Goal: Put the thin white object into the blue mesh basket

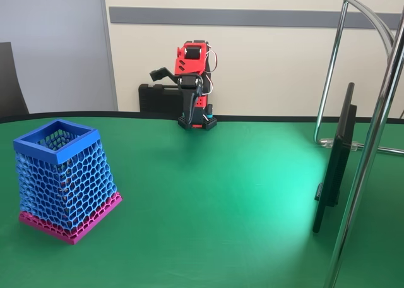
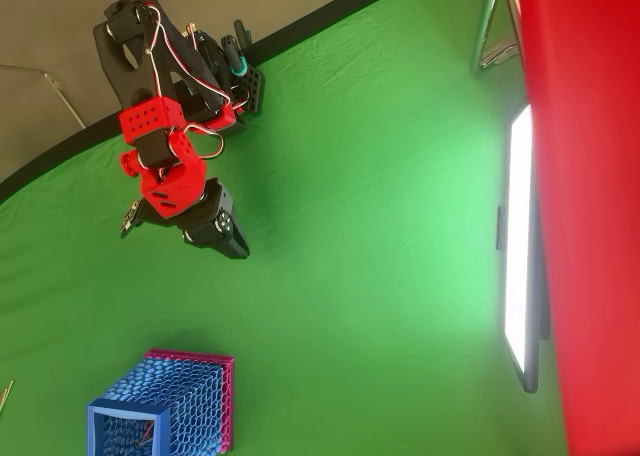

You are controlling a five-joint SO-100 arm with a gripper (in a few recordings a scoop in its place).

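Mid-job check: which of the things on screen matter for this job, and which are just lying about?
For the job:
- square blue honeycomb-mesh basket with pink base
- red and black arm's gripper
- thin pale sliver at the overhead view's left edge, possibly the white object; too small to tell

Lying about:
- black flat screen
- chrome tube frame
- black case behind the arm

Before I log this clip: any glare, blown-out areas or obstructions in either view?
Fixed view: a pale bright patch on the green table near the screen; basket sharp. Overhead view: the screen is blown out white, a blurred red shape blocks the right edge, and the arm casts only a faint shadow.
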